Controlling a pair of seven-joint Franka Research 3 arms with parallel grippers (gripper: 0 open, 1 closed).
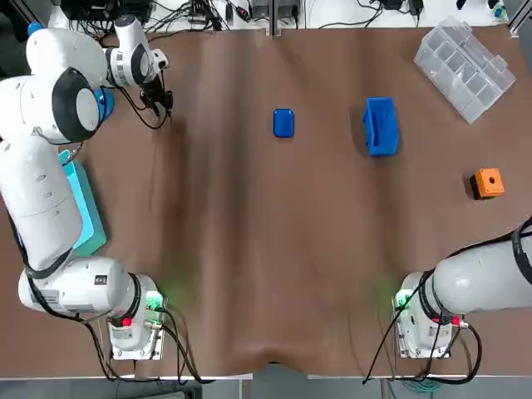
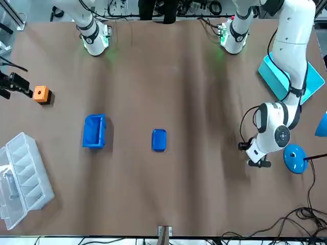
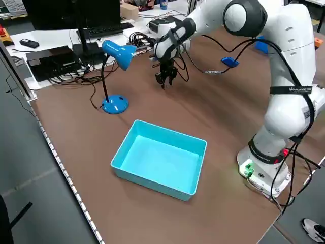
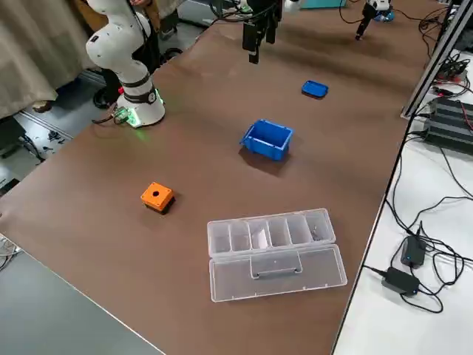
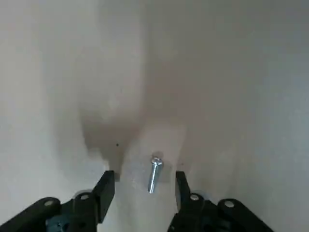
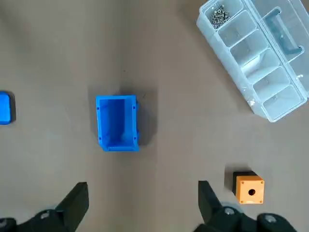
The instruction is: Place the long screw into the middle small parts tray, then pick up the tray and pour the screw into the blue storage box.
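A long silver screw [image 5: 154, 174] lies flat on the brown table. My left gripper [image 5: 144, 187] is open and low over it, one finger on each side, neither touching. That gripper [image 1: 162, 104] is at the far left of the table. The small blue parts tray [image 1: 283, 122] lies at the far middle, and the blue storage box [image 1: 381, 126] stands to its right. My right gripper [image 6: 142, 203] hangs open and empty high above the table's right side, looking down on the storage box [image 6: 117, 123].
A clear compartment organiser [image 1: 464, 66] lies open at the far right corner. An orange button box [image 1: 488, 183] sits near the right edge. A teal bin [image 3: 160, 162] and a blue desk lamp [image 3: 114, 76] stand by the left arm.
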